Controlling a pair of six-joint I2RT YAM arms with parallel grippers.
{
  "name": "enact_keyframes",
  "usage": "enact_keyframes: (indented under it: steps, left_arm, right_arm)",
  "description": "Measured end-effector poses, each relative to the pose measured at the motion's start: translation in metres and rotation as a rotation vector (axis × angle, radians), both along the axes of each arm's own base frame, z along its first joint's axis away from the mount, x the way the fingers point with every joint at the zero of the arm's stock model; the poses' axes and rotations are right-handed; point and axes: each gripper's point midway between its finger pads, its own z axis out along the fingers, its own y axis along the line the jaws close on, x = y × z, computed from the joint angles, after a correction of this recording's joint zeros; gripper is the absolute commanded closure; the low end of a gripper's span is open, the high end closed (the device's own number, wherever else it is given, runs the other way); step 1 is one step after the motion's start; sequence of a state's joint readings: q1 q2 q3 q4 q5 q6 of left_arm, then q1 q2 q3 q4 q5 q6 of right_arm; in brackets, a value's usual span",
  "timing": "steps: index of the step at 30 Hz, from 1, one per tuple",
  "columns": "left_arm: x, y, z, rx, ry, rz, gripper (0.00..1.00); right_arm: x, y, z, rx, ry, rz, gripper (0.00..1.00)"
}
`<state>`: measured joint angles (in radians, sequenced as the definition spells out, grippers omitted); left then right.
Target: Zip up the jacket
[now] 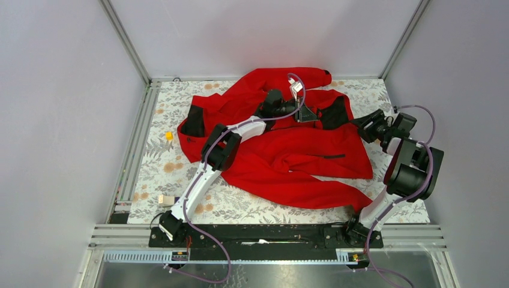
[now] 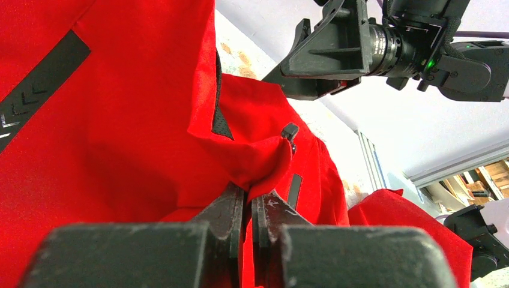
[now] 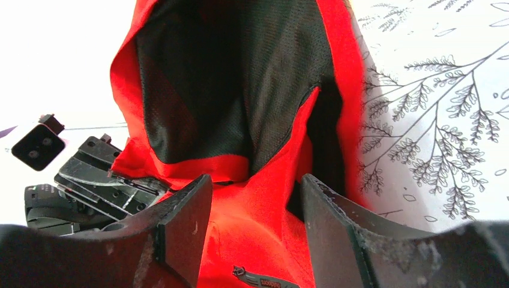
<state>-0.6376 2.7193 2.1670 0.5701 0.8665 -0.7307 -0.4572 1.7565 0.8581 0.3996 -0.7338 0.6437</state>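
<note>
Red jacket (image 1: pixel 288 157) lies crosswise on the bench (image 1: pixel 180 174), a fold at its far side pinched tight in your left gripper (image 2: pixel 249 199), while your right gripper (image 3: pixel 255 187), jaws apart and clamping nothing, faces the black-lined edge just ahead of it.

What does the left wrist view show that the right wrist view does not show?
Only left wrist: the left jaws shut on a fold of the jacket, with a dark zipper pull just above. Only right wrist: the right jaws apart before a broad black mesh lining. Both: red cloth, a bit of the printed table cover, and the other arm's jaws.
</note>
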Motion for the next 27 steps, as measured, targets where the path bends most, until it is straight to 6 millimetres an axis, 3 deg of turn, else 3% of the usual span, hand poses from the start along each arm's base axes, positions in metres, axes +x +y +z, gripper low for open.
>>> enact_keyframes:
  steps: [11,16,21,27]
  left_arm:
    - [0.000,0.000,0.000,0.000,0.003,0.000,1.00]
    - [0.000,0.000,0.000,-0.001,0.006,-0.001,1.00]
    - [0.000,0.000,0.001,-0.003,0.005,-0.001,1.00]
    - [0.000,0.000,0.000,-0.003,0.005,-0.001,1.00]
  right_arm:
    - [0.001,0.000,-0.012,-0.030,0.045,-0.016,0.41]
    - [-0.012,0.009,-0.021,-0.057,0.099,-0.031,0.38]
    - [-0.026,0.015,-0.005,-0.077,0.088,-0.045,0.41]
    - [-0.029,0.023,0.012,-0.073,0.028,-0.030,0.44]
